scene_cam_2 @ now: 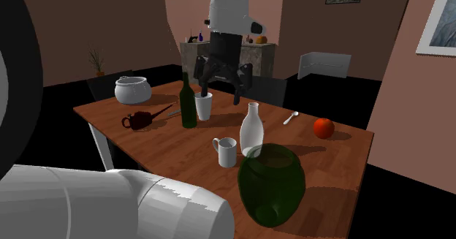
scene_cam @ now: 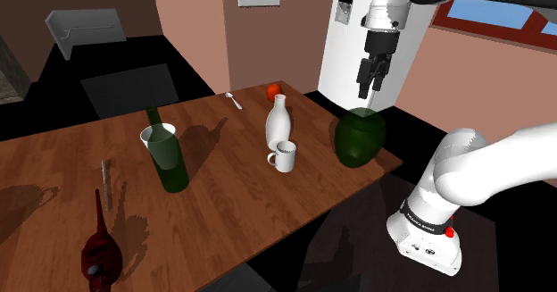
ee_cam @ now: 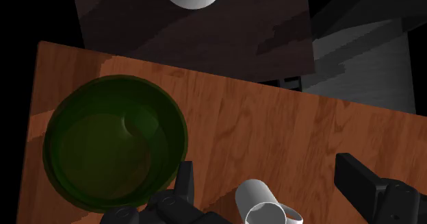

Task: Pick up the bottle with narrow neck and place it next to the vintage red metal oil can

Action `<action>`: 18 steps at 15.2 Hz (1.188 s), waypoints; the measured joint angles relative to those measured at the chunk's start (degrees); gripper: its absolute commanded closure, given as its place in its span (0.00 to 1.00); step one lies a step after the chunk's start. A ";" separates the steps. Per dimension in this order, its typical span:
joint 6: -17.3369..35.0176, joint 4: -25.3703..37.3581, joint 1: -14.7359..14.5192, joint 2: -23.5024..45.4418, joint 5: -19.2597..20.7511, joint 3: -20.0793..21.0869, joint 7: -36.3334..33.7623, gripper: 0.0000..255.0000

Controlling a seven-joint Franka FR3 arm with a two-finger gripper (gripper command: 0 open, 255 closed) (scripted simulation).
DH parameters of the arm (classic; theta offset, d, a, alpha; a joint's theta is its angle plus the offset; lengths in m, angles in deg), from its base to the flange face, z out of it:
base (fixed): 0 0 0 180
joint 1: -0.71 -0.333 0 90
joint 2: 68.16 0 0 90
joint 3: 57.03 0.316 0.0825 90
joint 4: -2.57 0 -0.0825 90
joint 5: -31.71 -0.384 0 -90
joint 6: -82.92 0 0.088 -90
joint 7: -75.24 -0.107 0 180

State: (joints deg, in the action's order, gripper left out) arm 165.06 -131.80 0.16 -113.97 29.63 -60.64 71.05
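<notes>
The gripper hangs high with its fingers spread wide, gripping nothing, off to one side of the round green vase. The white narrow-necked bottle stands upright on the wooden table, lower down and off to the shoulder view's left, with a white mug just in front of it.

Just in front of white bottle sits white mug, green jar near on shoulder view's right; bare tabletop twd oil can is open, w/ green wine bottle beside that lane.
</notes>
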 measured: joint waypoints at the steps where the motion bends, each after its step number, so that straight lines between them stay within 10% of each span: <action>1: 0.00 0.00 0.00 0.00 0.00 0.00 0.00 0.00; 18: 24.91 10.01 -0.70 29.94 1.17 -0.31 1.56 0.00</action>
State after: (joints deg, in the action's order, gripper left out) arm 189.97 -121.79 -0.55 -84.03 30.81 -60.95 72.61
